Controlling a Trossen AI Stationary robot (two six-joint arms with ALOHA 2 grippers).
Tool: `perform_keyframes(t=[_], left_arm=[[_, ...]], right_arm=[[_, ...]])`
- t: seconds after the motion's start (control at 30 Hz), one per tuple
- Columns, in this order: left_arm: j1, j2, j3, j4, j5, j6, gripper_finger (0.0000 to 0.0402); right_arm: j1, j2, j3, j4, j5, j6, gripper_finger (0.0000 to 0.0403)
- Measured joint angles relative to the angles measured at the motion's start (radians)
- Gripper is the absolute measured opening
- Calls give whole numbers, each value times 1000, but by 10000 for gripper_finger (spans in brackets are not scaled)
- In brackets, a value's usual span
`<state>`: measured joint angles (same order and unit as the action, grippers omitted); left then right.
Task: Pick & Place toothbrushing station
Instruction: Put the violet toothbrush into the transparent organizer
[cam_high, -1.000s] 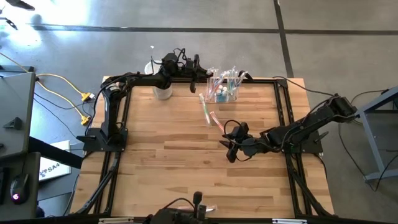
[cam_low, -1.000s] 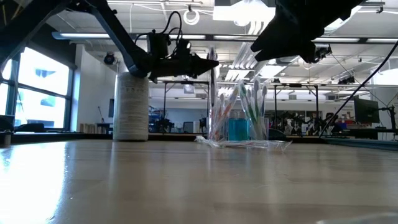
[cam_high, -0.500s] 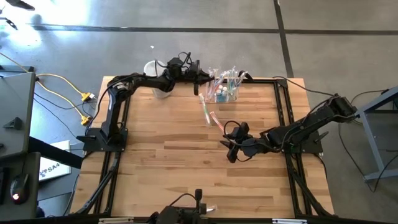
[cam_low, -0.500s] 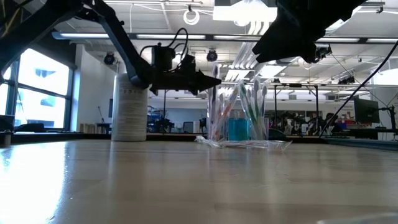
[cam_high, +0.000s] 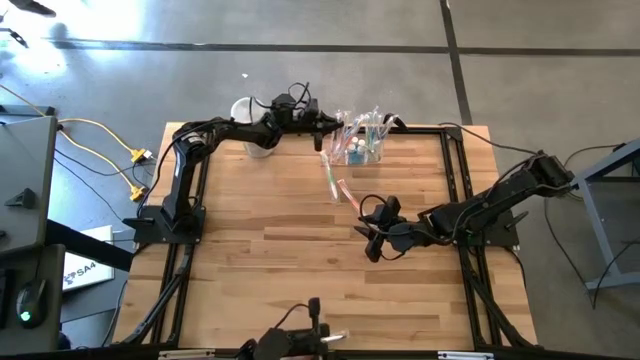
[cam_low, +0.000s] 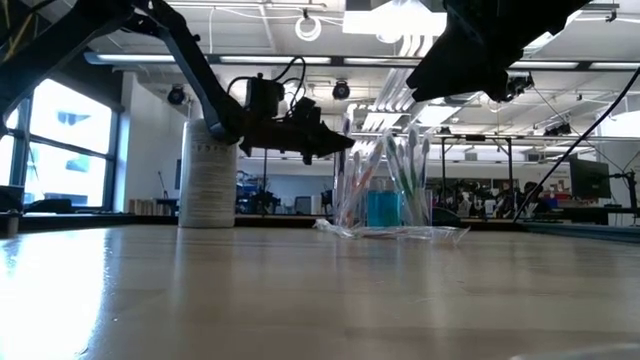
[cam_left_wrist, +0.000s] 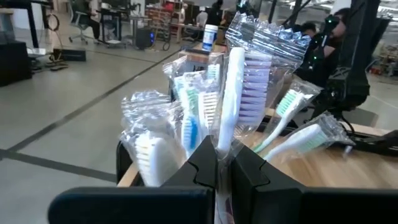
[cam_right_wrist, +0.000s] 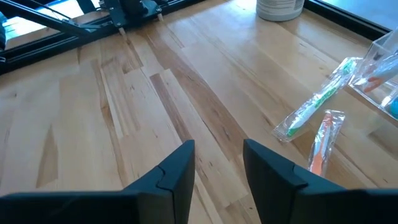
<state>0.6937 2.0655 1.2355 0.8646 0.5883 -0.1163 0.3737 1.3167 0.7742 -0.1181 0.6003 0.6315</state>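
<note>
- One clear station (cam_high: 362, 140) stands at the far edge of the table (cam_high: 270, 260), right of its middle.
- It holds a bunch of wrapped toothbrushes (cam_left_wrist: 239, 87) standing upright with heads up; their number cannot be told. The low view shows something blue (cam_low: 383, 208) low inside it.
- Two more wrapped toothbrushes lie flat on the table just in front of the station: one green (cam_high: 328, 172), one orange (cam_high: 346, 190), close together; whether they touch the station cannot be told.
- One whitish cylinder (cam_high: 258, 146) stands left of the station, also at the far edge, partly under the left arm.
- The left gripper (cam_high: 326, 124) hangs above the table at the station's left side, level with the brush heads. Its jaws are closed; in the left wrist view a white brush handle stands right at their tips, though a grip on it cannot be confirmed.
- The right gripper (cam_high: 368, 238) hangs over bare wood in front of the station, well apart from it, past the two loose brushes. Its jaws stand partly apart with nothing between them.
- Yellow cables (cam_high: 105, 150) lie on the floor left of the table.
</note>
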Motion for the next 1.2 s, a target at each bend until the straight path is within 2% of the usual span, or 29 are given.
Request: perform_keyframes(t=[0.2,0.3,0.43,0.9,1.03,1.2], left_arm=[[1,0,40,-44,30,-21,7],[13,0,95,-143,96,-39,7],[13,-2,146,-309,108,33,7],[5,-2,136,-327,119,82,7],[5,-2,148,-331,193,64,7],[6,-2,165,-379,196,42,7]], right_arm=[[0,0,0,0,0,3,128],[0,0,0,0,0,3,128],[0,0,0,1,0,3,128],[0,0,0,-2,-7,27,128],[0,0,0,-6,-7,27,128],[0,0,0,-6,-4,27,128]])
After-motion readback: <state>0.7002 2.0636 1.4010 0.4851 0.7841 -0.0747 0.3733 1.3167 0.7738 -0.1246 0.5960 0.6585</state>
